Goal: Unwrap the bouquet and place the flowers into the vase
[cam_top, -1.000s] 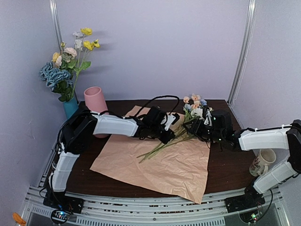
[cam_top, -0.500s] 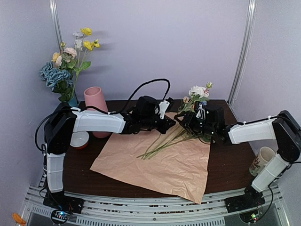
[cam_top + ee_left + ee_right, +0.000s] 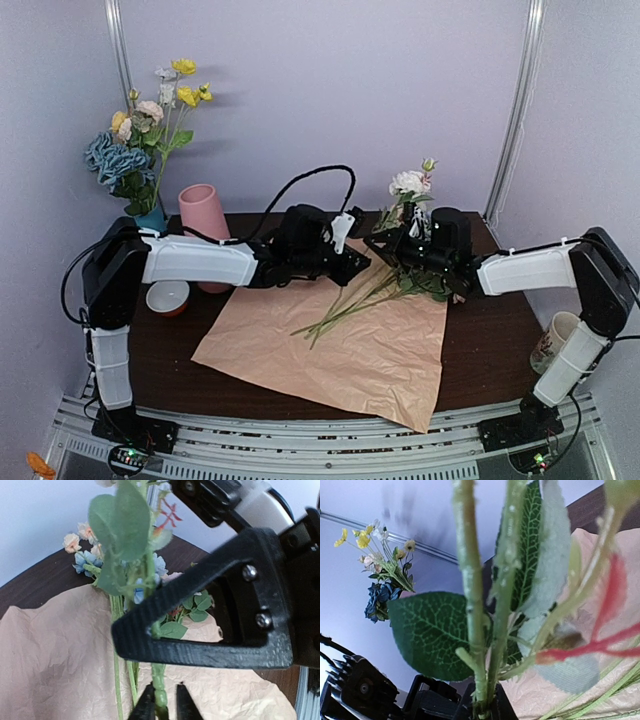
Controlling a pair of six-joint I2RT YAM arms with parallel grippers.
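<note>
Holds a leafy stem of the flowers [image 3: 372, 293] upright, pinched between the left hand [image 3: 357, 262] fingertips and clenched in the right hand [image 3: 393, 250] just beside it (white bloom on top). Keeps the other stems on the peach paper [image 3: 330, 365], well apart from the pink vase [image 3: 204, 225].

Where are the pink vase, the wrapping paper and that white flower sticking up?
pink vase [image 3: 201, 212], overhead view, upper body.
wrapping paper [image 3: 345, 355], overhead view, bare middle of the sheet.
white flower [image 3: 408, 182], overhead view, its bloom.
</note>
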